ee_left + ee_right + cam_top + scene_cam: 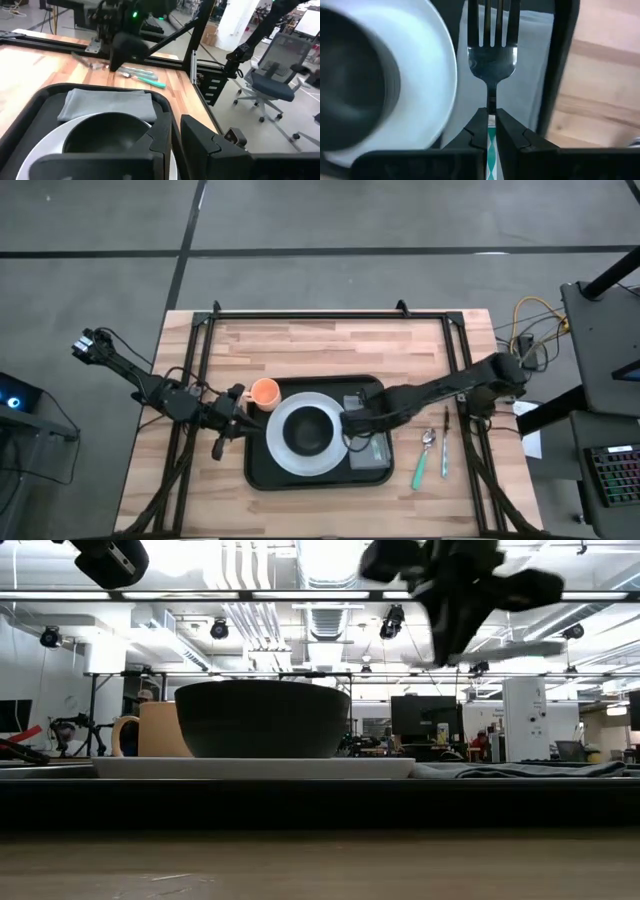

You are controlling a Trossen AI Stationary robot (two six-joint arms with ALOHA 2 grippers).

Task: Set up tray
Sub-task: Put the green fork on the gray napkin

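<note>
At the tray's left edge the left gripper (232,418) waits beside the orange mug (264,392) at the far left corner; its fingers look nearly together and empty. The black tray (262,476) lies mid-table, long axis left to right, carrying the white plate (283,456) with the dark bowl (308,430) on it and the grey napkin (372,450) along its right edge. The right gripper (490,131) hangs over that napkin, pinched tight on the teal handle of a fork (491,55), whose tines point ahead along the napkin's length, just beside the plate rim. That lengthwise alignment is likely what the placing turns on, and the right arm is plainly nearer. On the table right of the tray lie a spoon (423,457) and knife (445,442). No readable writing shows.
</note>
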